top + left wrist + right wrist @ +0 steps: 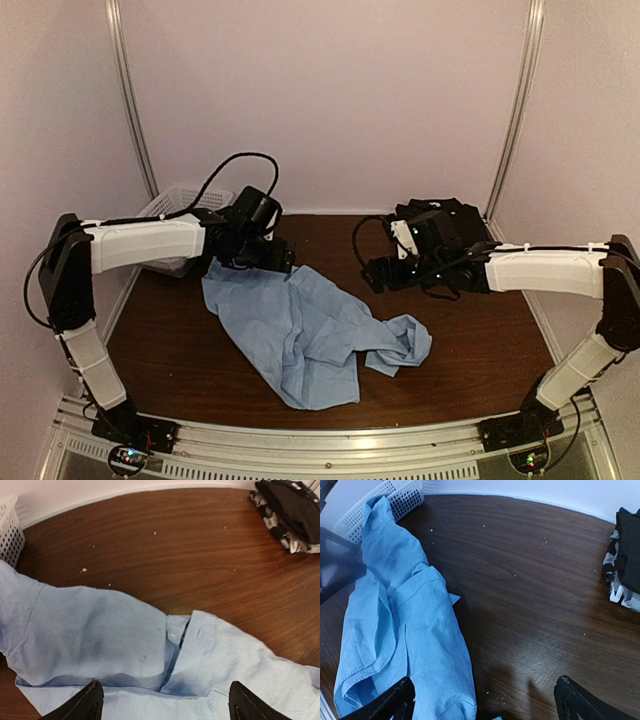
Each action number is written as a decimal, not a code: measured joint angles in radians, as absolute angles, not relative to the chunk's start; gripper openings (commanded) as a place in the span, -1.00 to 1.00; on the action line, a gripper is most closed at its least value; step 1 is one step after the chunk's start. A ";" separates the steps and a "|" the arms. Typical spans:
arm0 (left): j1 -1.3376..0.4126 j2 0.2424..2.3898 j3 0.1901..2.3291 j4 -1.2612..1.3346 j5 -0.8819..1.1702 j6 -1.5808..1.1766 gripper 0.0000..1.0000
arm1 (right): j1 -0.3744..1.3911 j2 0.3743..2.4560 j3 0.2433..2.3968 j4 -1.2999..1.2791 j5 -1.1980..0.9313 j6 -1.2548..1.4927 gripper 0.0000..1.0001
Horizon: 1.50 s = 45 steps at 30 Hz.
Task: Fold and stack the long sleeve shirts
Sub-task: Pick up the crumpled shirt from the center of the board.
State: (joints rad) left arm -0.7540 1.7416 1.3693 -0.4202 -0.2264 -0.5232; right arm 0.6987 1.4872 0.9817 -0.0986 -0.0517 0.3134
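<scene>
A light blue long sleeve shirt (300,335) lies crumpled and spread over the middle of the brown table. My left gripper (270,258) hovers over its far left edge. In the left wrist view the gripper (165,707) is open, its fingers (82,705) wide apart above the blue shirt's (100,630) collar and button placket, holding nothing. My right gripper (380,272) hangs open to the right of the shirt. In its wrist view the gripper (485,702) stands over bare wood beside the blue shirt's (405,625) edge. Folded black and patterned shirts (440,215) are stacked at the back right.
A white mesh basket (175,205) stands at the back left against the wall, partly behind my left arm; its corner (9,535) shows in the left wrist view. The folded stack (625,565) sits at the right edge of the right wrist view. White walls enclose the table.
</scene>
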 measured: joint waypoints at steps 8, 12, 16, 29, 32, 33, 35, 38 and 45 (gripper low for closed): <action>-0.730 1.884 1.357 -0.439 -0.165 -0.524 0.74 | 0.720 1.652 0.991 -0.100 -0.142 0.322 0.89; -0.753 1.878 1.365 -0.438 -0.138 -0.520 0.78 | 0.733 1.637 0.977 -0.100 -0.124 0.341 0.92; -0.839 1.874 1.391 -0.445 -0.130 -0.513 0.89 | 0.720 1.527 0.908 -0.103 -0.066 0.372 0.97; -1.113 2.079 1.734 -0.558 -0.172 -0.518 0.95 | 0.565 1.247 0.784 -0.120 0.060 0.476 1.00; -1.129 2.177 1.814 -0.628 -0.220 -0.519 0.95 | 0.565 1.247 0.767 -0.123 0.059 0.480 1.00; -1.132 2.208 1.838 -0.651 -0.235 -0.519 0.95 | 0.565 1.247 0.762 -0.124 0.058 0.482 1.00; -1.134 2.246 1.860 -0.684 -0.254 -0.518 0.85 | 0.565 1.247 0.758 -0.125 0.054 0.485 1.00; -1.133 2.276 1.876 -0.725 -0.268 -0.519 0.32 | 0.565 1.247 0.758 -0.123 0.049 0.490 1.00; -1.133 2.326 1.959 -0.741 -0.249 -0.493 -1.00 | 0.565 1.246 0.758 -0.122 0.050 0.500 0.99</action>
State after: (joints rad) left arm -1.1332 2.3260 1.9594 -0.7414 -0.2493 -0.4927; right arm 0.5652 1.2465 0.7582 -0.1223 0.0502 0.4995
